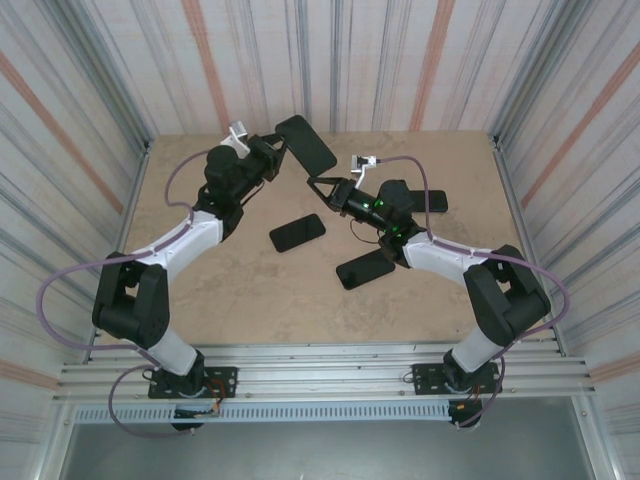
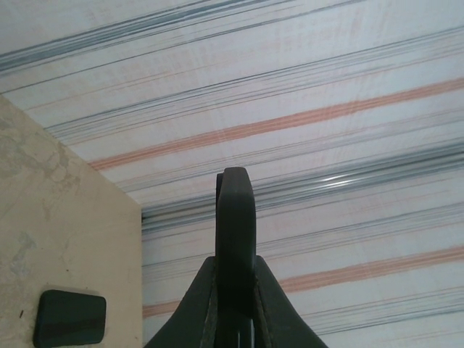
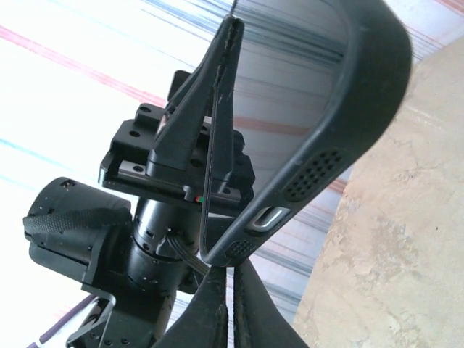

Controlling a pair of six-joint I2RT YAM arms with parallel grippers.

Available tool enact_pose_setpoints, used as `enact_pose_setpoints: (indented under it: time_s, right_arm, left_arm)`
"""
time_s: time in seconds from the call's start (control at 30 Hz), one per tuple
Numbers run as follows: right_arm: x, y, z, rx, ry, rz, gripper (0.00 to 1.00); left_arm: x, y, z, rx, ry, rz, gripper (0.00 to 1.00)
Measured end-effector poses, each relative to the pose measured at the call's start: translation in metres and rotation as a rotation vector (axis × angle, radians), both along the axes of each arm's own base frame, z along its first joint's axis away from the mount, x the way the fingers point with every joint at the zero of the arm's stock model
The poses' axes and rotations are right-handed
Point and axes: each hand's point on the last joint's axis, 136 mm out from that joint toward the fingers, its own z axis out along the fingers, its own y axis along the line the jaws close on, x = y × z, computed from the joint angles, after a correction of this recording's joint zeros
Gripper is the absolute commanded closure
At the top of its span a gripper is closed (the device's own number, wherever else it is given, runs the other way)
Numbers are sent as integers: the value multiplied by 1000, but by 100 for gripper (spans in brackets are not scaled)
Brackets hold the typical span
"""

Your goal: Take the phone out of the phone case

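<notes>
Dark slabs [image 1: 297,232] dot the table [image 1: 260,290] centre; its left lies open

The top camera looked down from above and behind the arm bases, far enough off to take in the whole table [image 1: 230,290], the left gripper [image 1: 283,150] and the right gripper [image 1: 316,183]. The left wrist camera sat close behind its own fingers, sighting along them toward the striped wall [image 2: 348,87], with the phone case [image 2: 235,217] edge-on between them. The right wrist camera looked up from behind its fingers, the case just past their tips and the left gripper beyond. All three views shared that case.
</notes>
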Motion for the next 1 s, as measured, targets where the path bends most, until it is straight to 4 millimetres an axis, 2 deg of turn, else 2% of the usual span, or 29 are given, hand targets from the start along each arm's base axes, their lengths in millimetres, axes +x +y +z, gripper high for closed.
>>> enact_pose_setpoints:
  time_s: [0.13,0.23,0.33,0.43,0.6,0.8,1.0]
  right_arm:
    - [1,-2,-1,-21,-31,-2,94]
    - [7,-9,-2,-26,-34,-22,92]
    - [13,-17,-1,-27,-44,-43,86]
    - [10,-16,4,-20,-69,-21,77]
    - [-3,-7,10,-9,-99,41,66]
    - [-12,0,15,4,-122,74,66]
    - [-11,-1,18,27,-103,67,68]
  left_arm:
    - [0,1,-5,-36,38,4,100]
    - [-4,1,0,-50,38,-7,100]
    - [-11,-1,12,-57,19,-16,100]
    - [-16,1,23,-65,-6,-17,100]
    - [-15,1,23,-65,-6,-11,100]
    - [-15,2,23,-66,-8,-9,100]
    - [-15,2,23,-65,-8,-5,100]
